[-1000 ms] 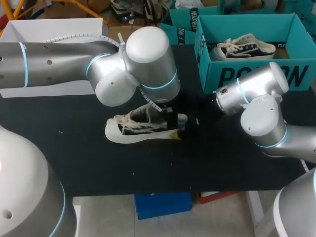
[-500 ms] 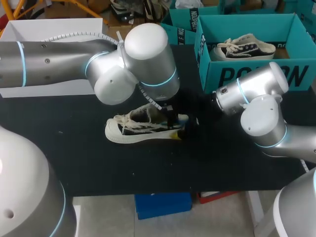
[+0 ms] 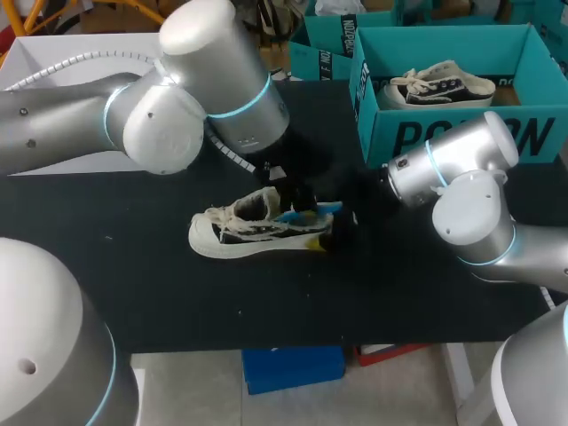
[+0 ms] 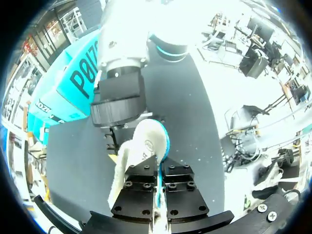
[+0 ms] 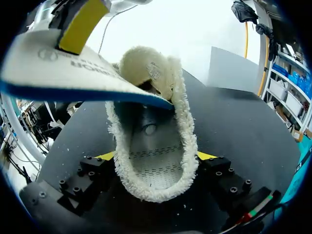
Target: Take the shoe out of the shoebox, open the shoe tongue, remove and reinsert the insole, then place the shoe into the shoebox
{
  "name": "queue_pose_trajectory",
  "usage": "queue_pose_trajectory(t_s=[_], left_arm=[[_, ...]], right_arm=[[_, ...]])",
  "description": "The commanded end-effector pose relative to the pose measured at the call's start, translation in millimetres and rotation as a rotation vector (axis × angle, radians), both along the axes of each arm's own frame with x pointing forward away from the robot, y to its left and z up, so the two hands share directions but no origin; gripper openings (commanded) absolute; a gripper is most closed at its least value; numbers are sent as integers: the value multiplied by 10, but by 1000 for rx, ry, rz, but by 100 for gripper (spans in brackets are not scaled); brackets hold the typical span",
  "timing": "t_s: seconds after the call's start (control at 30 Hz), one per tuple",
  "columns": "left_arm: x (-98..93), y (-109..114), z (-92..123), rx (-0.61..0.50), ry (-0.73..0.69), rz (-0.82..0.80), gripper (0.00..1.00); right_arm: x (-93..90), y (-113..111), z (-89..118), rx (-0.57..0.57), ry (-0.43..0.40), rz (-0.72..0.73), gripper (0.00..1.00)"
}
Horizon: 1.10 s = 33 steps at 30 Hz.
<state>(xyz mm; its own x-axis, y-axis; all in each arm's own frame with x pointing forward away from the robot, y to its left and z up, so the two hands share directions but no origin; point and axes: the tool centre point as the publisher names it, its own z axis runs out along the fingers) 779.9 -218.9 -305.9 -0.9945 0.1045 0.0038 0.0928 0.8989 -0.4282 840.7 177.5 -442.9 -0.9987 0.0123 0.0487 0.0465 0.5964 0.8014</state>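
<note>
A cream sneaker (image 3: 248, 229) lies on its sole on the black table, toe to the left. My left gripper (image 3: 297, 197) hovers over its heel, shut on the heel end of the insole (image 3: 309, 212), which is white on top and blue beneath and tilts up out of the shoe. The left wrist view shows the fingers (image 4: 146, 183) pinching the insole (image 4: 148, 144) edge-on. My right gripper (image 3: 342, 226) is at the heel. In its wrist view the right gripper (image 5: 156, 158) has the fleecy heel collar (image 5: 185, 146) between both yellow tips, under the lifted insole (image 5: 63, 68).
The teal shoebox (image 3: 444, 133) stands at the back right with a dark sneaker (image 3: 439, 87) inside. A second teal box (image 3: 324, 44) sits behind it, and a white box (image 3: 89, 49) is at the back left. Bare table lies in front of the shoe.
My left gripper has shut on the insole, then risen and drawn back to the left, lifting the insole's heel end out of the shoe. The right arm and the shoe stayed put.
</note>
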Motion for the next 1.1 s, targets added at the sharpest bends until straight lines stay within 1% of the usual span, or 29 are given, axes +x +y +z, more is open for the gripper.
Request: queue_pose_trajectory(t_s=[0.03, 0.07, 0.1, 0.17, 0.3, 0.43, 0.67, 0.73, 0.9, 0.97, 1.1], left_arm=[[-128, 242, 581, -157, 40, -47, 0], [-151, 244, 645, -168, 46, -45, 0], [-202, 251, 773, -206, 51, -50, 0], [-276, 266, 951, -245, 50, -48, 0], [-374, 270, 1211, -346, 93, -64, 0], [-414, 258, 1415, -458, 162, -73, 0], [-417, 255, 1823, -618, 216, -94, 0], [-429, 254, 1910, -644, 204, -85, 0], [-433, 259, 2066, -729, 258, -130, 0], [-426, 266, 2096, -767, 305, -160, 0], [-426, 266, 2096, -767, 305, -160, 0]], right_arm=[[-6, 6, -25, -2, 0, -2, 0], [-6, 6, -25, -2, 0, -2, 0], [-6, 6, -25, -2, 0, -2, 0], [-6, 6, -25, -2, 0, -2, 0], [-6, 6, -25, -2, 0, -2, 0], [-6, 6, -25, -2, 0, -2, 0], [-6, 6, -25, -2, 0, -2, 0], [-6, 6, -25, -2, 0, -2, 0], [-6, 6, -25, -2, 0, -2, 0], [-6, 6, -25, -2, 0, -2, 0], [-6, 6, -25, -2, 0, -2, 0]])
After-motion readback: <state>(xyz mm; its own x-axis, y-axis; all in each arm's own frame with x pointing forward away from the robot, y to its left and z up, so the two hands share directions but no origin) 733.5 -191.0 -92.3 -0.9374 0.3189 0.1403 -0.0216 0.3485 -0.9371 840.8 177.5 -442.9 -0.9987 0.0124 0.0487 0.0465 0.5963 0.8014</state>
